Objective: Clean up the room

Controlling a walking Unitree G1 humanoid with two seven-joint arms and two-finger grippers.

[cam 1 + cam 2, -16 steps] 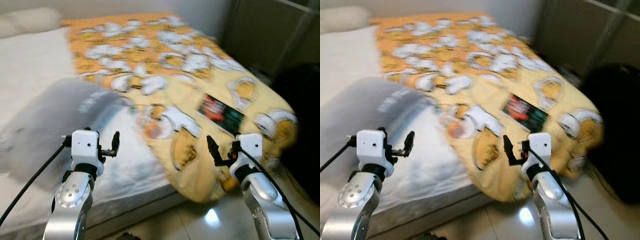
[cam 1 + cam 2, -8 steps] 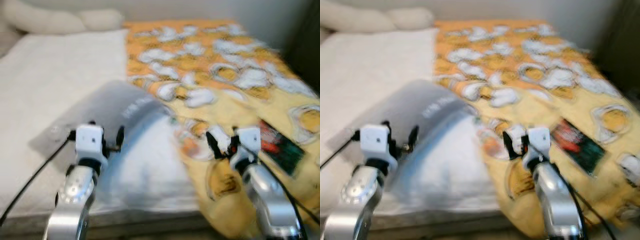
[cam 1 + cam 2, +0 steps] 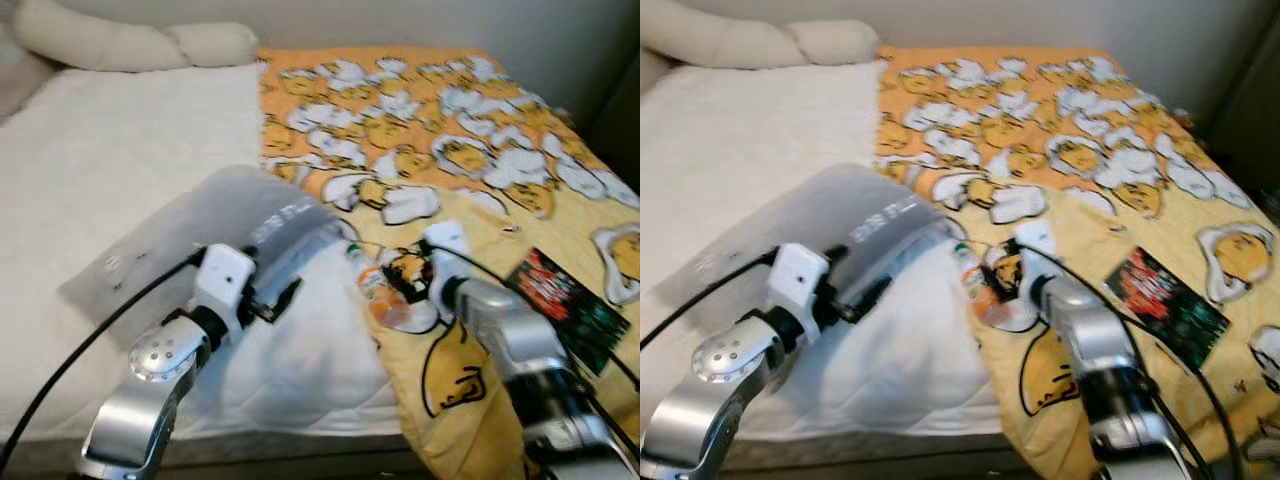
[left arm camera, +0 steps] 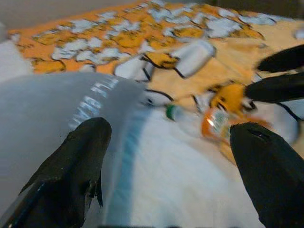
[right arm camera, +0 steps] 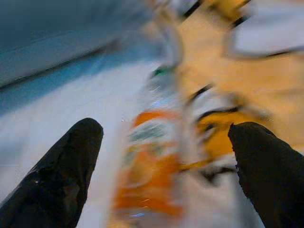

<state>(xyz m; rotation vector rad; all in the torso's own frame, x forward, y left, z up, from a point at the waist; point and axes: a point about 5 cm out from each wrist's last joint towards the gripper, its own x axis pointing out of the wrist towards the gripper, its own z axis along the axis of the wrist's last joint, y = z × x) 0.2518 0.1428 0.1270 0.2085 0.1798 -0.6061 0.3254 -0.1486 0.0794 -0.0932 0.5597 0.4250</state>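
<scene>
A small plastic bottle (image 3: 372, 287) with an orange label and green cap lies on its side on the bed, at the edge of the yellow egg-print blanket (image 3: 470, 140). My right gripper (image 3: 408, 282) hovers open just right of the bottle, which lies between its spread fingers in the right wrist view (image 5: 152, 156). My left gripper (image 3: 284, 297) is open over the white mattress (image 3: 130, 150), beside a grey pillow. The left wrist view looks across to the bottle (image 4: 211, 124) and the right gripper's fingers (image 4: 280, 76).
A black and red packet (image 3: 565, 308) lies on the blanket to the right. Two cream pillows (image 3: 130, 42) sit at the head of the bed. The bed's near edge runs just below my arms.
The camera has swung left and steadied. The right arm has reached forward over the bed; the right gripper now sits at the bottle and the left by the grey pillow.
</scene>
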